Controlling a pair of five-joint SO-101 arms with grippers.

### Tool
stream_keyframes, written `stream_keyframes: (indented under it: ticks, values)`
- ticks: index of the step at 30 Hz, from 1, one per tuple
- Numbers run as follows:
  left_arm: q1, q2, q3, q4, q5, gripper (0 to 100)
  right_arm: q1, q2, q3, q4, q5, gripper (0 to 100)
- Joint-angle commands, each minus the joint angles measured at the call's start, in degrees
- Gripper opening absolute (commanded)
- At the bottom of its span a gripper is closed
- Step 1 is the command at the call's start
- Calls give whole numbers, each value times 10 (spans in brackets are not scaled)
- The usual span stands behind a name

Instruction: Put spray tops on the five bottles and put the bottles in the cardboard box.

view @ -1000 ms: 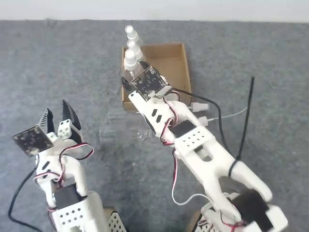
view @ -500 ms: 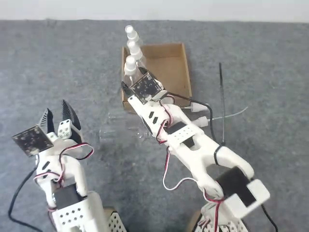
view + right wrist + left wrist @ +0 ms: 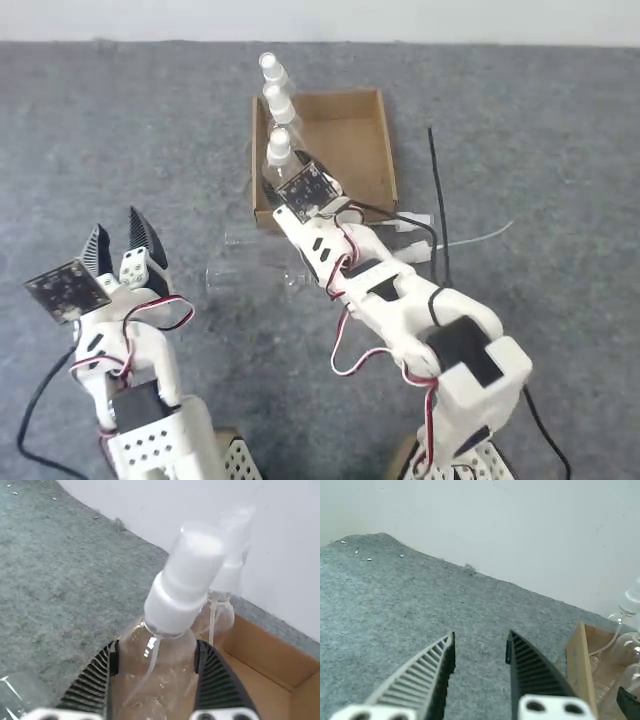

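Three clear plastic bottles with white spray tops stood at the left wall of the brown cardboard box in the high view, the third bottle clamped in the right gripper. Left wrist view: the left gripper stood part open, well apart from the box. Right wrist view: the third bottle sat upright between the jaws. Lowering it straight down and releasing gently would likely spare its neighbours.
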Motion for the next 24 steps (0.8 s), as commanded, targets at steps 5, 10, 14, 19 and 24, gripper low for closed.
stream_keyframes:
  ticks: [5, 10, 14, 19, 24]
  values:
    - [-1, -13, -2, -16, -4, 160, 6, 0, -44, -18, -5, 9]
    - [-1, -13, -2, -16, -4, 160, 7, 0, -43, -16, -67, 10]
    - [-2, -13, -2, -16, -4, 160, 7, 0, -43, -12, -88, 10]
    - [-2, -13, -2, -16, -4, 160, 7, 0, -44, 10, -73, 11]
    - [-2, -13, -2, -16, -4, 160, 7, 0, -44, 14, -73, 69]
